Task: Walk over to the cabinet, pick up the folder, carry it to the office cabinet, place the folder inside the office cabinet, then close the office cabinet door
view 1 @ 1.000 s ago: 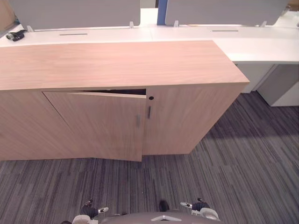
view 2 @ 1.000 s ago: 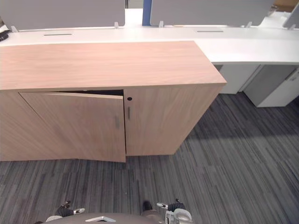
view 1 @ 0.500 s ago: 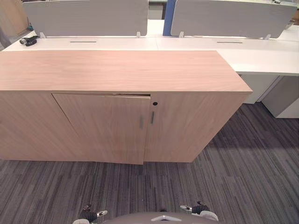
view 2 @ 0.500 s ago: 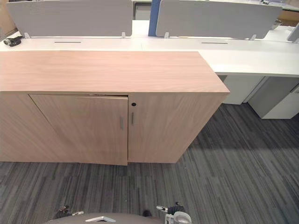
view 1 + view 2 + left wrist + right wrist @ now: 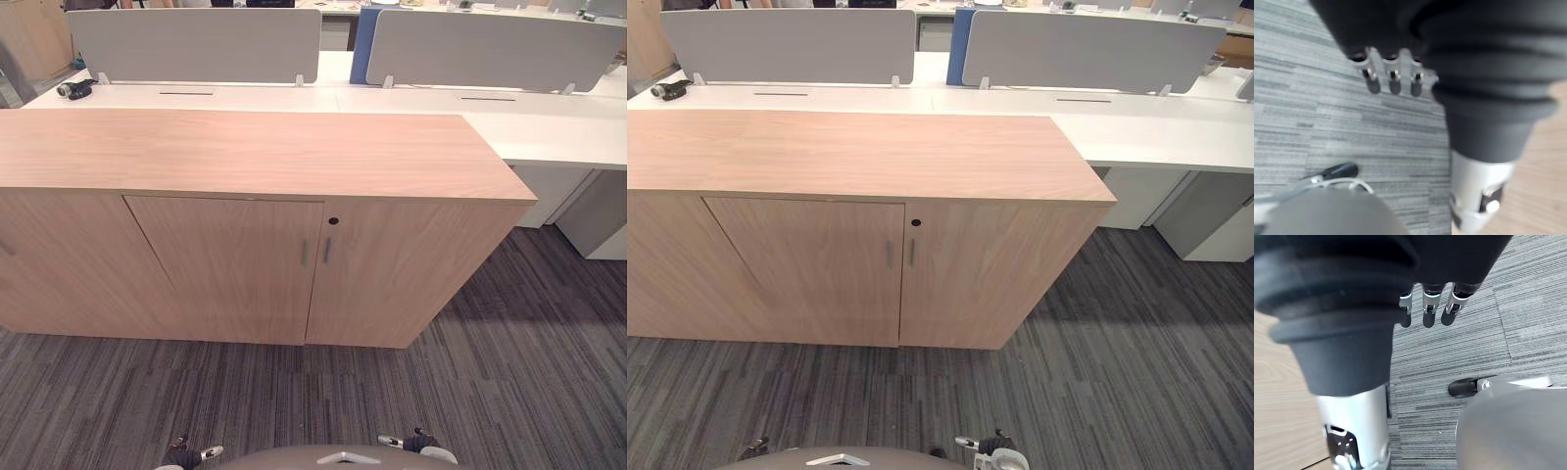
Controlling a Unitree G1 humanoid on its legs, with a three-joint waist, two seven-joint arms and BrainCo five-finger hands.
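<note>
Grey carpet before closed office cabinet

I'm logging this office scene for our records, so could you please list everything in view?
Light-wood low office cabinet: one, tan, centre, both doors shut.
Slim metal door handles: two, grey, side by side where the doors meet.
Round keyhole: one, black, above the right handle.
White desks: at least two, white, behind the cabinet.
Divider screens: two, grey, upright on the desks.
Blue panel: one, between the screens.
Small black device: one, desk's far left.
White under-desk unit: one, far right.
Striped carpet: dark grey, floor.
Left hand: black and silver, open, above carpet.
Right hand: black and silver, open, above carpet.
</note>
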